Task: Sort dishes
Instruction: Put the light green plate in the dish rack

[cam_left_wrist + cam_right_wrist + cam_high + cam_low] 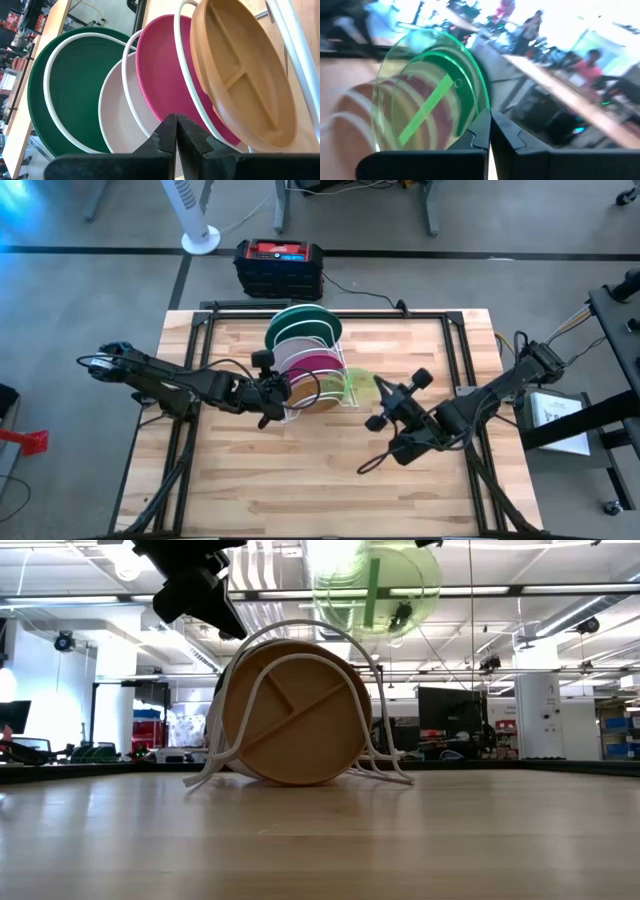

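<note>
A white wire rack (343, 352) at the table's middle holds four plates on edge: dark green (298, 320) farthest, then white (298, 348), magenta (320, 365) and the divided brown one (295, 710) nearest. My left gripper (176, 131) is shut at the rack's left side, level with the plates' upper rims. My right gripper (385, 393) is shut on the translucent lime-green plate (358, 385), just right of the rack. The low view shows this plate (375, 585) up above the rack's top. My left gripper points its shut fingertips at the white plate (117, 110) and the magenta plate (165, 70); I cannot tell whether they touch them. My right gripper pinches the lime-green plate's rim (479, 112) between its two fingers, coming nearly level from the table's right side. The plate stands on edge, lifted clear of table and rack.
Bare tabletop (300, 480) stretches between the rack and the near edge. A black and red box (279, 265) and a fan's base (200, 240) sit on the floor beyond the far edge. People (590, 65) show in the room beyond the table.
</note>
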`<state>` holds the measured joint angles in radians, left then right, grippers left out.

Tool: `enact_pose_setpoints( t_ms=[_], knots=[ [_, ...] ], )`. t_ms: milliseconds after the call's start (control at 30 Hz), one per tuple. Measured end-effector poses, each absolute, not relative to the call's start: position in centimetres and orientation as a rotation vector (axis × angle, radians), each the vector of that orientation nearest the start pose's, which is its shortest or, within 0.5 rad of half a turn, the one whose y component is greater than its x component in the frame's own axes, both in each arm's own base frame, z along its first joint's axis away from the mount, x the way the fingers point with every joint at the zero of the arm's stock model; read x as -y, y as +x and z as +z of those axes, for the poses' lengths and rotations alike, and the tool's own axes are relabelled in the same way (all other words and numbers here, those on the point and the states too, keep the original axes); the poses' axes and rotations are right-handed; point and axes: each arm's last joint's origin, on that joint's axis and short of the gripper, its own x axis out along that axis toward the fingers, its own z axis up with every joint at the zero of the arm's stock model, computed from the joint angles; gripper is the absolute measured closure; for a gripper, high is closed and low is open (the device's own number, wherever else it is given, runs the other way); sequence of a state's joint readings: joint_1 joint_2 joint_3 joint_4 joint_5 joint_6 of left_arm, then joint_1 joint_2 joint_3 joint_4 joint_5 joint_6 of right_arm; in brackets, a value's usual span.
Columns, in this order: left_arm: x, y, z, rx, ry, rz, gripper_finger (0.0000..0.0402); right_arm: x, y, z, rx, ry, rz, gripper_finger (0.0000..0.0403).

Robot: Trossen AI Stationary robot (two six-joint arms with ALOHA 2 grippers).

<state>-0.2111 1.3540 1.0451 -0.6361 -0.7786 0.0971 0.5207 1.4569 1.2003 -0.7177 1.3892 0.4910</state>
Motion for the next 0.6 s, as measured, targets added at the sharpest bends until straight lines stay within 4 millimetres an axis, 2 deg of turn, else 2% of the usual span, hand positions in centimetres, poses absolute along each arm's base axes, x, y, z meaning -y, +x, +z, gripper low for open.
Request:
enact_pose_setpoints(
  t_ms=[300, 600],
  knots=[
    [3.6, 26.5, 27.2, -0.87, 0.544, 0.484, 0.0401, -10.6, 27.2, 29.2, -0.392, -0.445, -0.957, 0.0403],
    [3.6, 26.5, 27.2, -0.871, 0.547, 0.483, 0.0401, -10.9, 28.0, 29.5, -0.425, -0.454, -0.891, 0.0403]
  ],
)
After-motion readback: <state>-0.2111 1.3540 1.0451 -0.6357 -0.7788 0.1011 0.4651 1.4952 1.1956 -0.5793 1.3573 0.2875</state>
